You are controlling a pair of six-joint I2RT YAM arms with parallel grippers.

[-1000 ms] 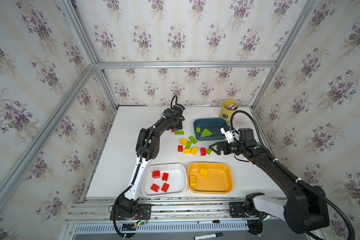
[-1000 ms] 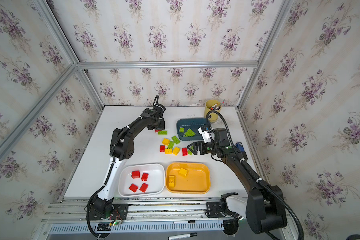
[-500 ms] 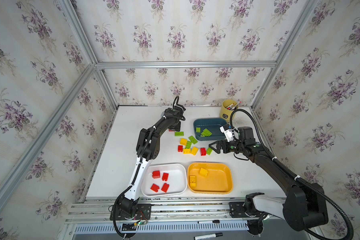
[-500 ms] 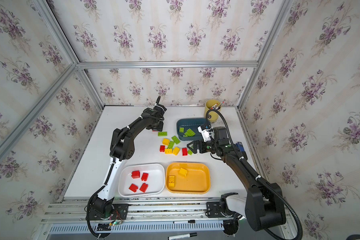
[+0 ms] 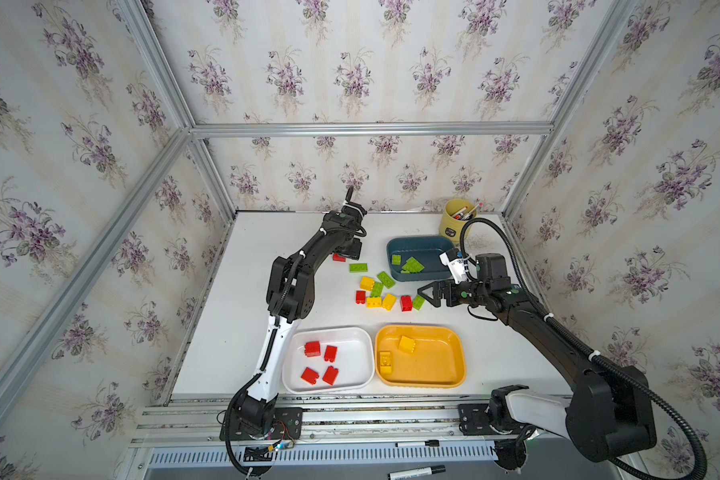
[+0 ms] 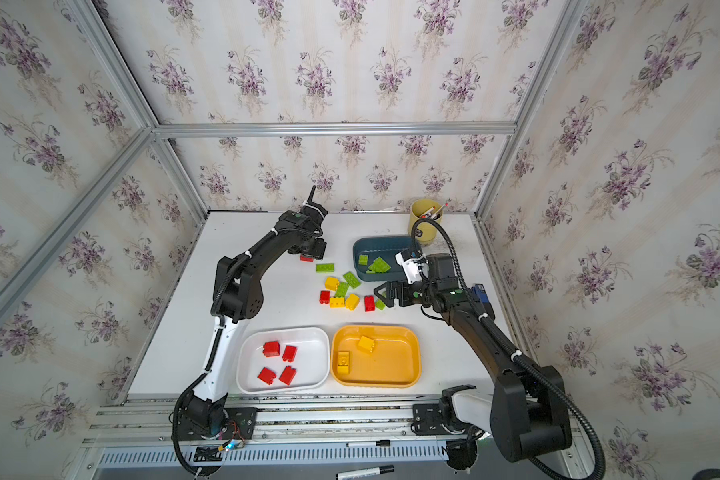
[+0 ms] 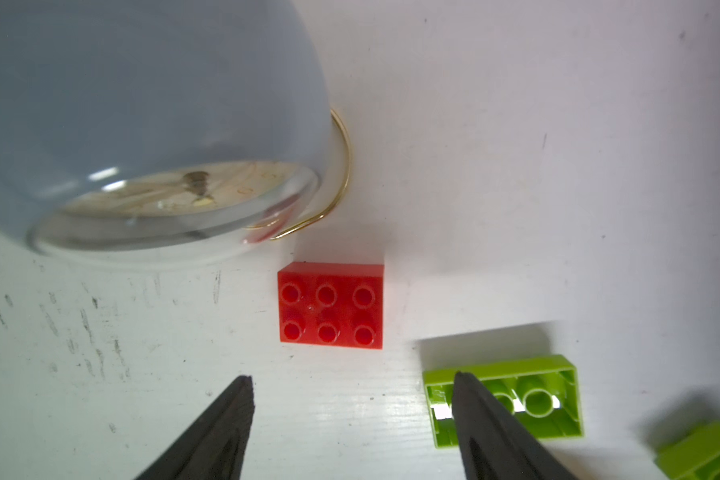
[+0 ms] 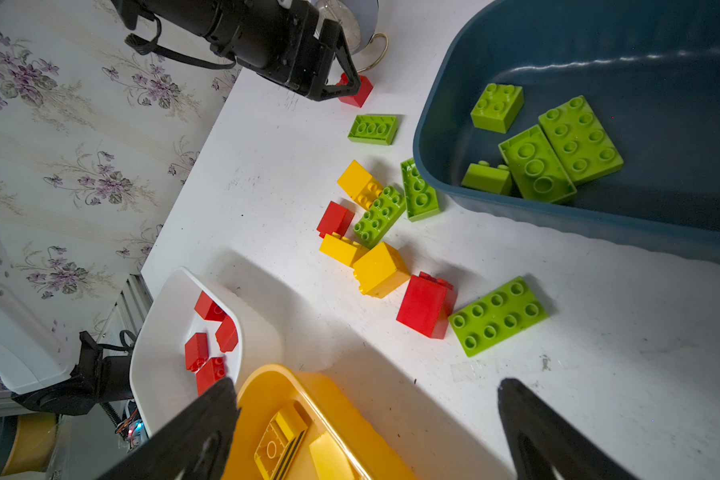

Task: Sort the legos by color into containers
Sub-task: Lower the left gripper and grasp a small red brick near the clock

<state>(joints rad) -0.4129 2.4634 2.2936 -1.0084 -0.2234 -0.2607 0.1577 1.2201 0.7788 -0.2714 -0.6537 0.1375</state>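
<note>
Hovering with left claw [image 7: 352, 376] parted, empty, just short of red lego [image 7: 330, 305], flat and studs-up on far worktop [image 7: 558, 166]. Likely light, rigid, slick: best pinched across short flat sides. Holding right claw [image 8: 366, 386] wide, empty, by middle pile [image 5: 385, 291].

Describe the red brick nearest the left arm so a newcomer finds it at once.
From the dark teal tray, look left past a lone lime brick. By the left end effector lies a red brick, six studs up, the only loose red one outside the mixed pile.
</note>
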